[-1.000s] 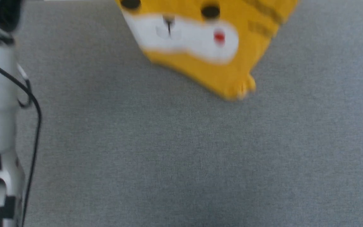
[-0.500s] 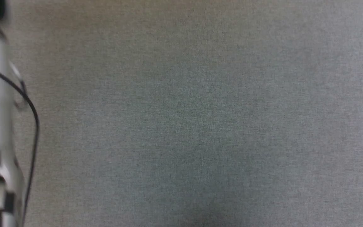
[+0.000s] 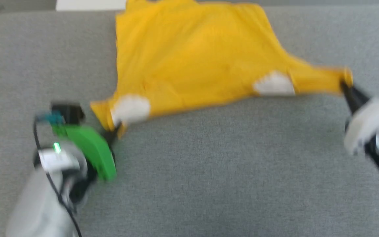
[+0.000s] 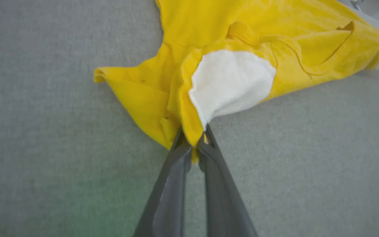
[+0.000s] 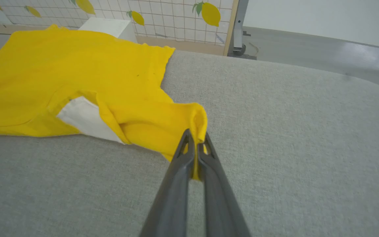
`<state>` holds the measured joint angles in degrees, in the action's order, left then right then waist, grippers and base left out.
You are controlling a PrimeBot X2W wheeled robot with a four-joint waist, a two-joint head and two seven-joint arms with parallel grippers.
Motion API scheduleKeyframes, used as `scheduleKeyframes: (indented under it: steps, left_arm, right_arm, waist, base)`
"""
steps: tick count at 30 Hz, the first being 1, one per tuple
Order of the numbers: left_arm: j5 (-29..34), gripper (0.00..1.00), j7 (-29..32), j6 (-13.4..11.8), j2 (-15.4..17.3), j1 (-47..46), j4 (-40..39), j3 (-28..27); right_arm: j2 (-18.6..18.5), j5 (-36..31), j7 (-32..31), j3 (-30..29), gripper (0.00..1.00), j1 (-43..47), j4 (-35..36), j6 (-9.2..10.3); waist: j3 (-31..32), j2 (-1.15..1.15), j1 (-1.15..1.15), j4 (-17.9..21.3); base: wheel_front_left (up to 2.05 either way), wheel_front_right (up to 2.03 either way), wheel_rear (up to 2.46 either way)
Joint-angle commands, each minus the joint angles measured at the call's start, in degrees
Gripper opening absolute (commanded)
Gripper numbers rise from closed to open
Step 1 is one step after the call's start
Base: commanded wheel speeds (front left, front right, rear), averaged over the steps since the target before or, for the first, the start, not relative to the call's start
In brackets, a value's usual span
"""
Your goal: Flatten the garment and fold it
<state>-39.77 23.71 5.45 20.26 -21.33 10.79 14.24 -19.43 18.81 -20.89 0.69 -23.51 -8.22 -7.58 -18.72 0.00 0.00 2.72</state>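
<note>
So the grey fabric tabletop point(image 3: 209, 184) takes up most of the head view, and the garment point(image 3: 189, 56) is spread across its far half, plain yellow side up, far edge right by the far edge of the tabletop. It's pulled out wide between the two arms, near edge sagging a bit in the middle. The left end effector point(image 4: 194, 140) is clamped tight on the bunched tip of one sleeve, and the right end effector point(image 5: 196, 144) is pinched on the other sleeve's cuff, yellow cloth poking out between its fingers. Each sleeve shows a white patch point(image 4: 230, 80), right by the grip on the left but well inward of it on the right. In the right wrist view, a small white box point(image 5: 105, 26) sits behind the shirt.
</note>
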Motion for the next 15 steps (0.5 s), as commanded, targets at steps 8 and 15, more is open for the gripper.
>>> scheduleKeyframes:
  steps: [8, 15]
  left_arm:
    - [-4.2, 0.00, 3.5, -3.8, 0.1, 16.9, -7.6, 0.3]
    - [-6.6, 0.00, 4.3, -7.0, -0.2, 26.8, -10.6, -0.7]
  right_arm:
    - [5.4, -1.6, -6.3, -8.3, 0.00, 19.4, 10.2, 0.09]
    - [11.8, -2.7, -14.5, -13.3, 0.00, 31.5, 13.5, 0.09]
  waist:
    - [8.3, 0.00, 0.00, -0.9]
    - [11.3, 0.00, 0.00, -1.4]
  base:
    - [0.00, 0.00, 0.00]
    - [0.00, 0.00, 0.00]
